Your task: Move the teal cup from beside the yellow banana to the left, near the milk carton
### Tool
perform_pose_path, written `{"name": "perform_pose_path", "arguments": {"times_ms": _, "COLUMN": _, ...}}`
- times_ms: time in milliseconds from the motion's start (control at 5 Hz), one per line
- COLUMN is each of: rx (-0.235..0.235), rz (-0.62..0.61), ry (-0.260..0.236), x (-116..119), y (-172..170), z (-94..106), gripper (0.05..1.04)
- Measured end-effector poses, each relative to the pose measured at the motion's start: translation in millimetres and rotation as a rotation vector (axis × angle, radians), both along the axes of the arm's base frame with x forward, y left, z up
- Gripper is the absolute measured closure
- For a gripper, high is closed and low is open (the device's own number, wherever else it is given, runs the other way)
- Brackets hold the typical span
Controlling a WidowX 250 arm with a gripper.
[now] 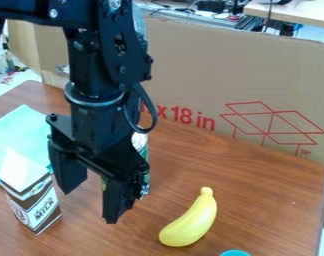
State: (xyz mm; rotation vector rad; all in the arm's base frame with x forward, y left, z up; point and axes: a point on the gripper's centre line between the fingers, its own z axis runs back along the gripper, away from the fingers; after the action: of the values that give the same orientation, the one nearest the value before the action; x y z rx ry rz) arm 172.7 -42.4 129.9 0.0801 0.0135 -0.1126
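Milk carton [35, 204] upright near pale teal cloth [21, 134], can [139, 143] partly hidden behind spread gripper [90, 206]

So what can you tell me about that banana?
The banana is plain yellow and smooth, like a plastic toy, with a faint sheen. It curves gently, narrowing to a blunt, rounded stub at its far end; the near end is fatter. It lies whole on the wooden table, touching only that, clear of the robot's open gripper.
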Motion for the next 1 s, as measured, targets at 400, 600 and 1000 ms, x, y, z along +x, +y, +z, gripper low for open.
{"name": "perform_pose_path", "arguments": {"times_ms": 400, "rx": -0.008, "rz": -0.03, "ry": 0.004, "x": -8.0, "y": -20.7, "z": -1.2, "gripper": 0.083}}
{"name": "perform_pose_path", "arguments": {"times_ms": 600, "rx": -0.028, "rz": -0.076, "ry": -0.036, "x": -13.1, "y": -44.0, "z": 3.2, "gripper": 0.083}}
{"name": "perform_pose_path", "arguments": {"times_ms": 1000, "rx": -0.095, "rz": -0.086, "ry": -0.05, "x": -6.0, "y": -76.4, "z": -15.6, "gripper": 0.083}}
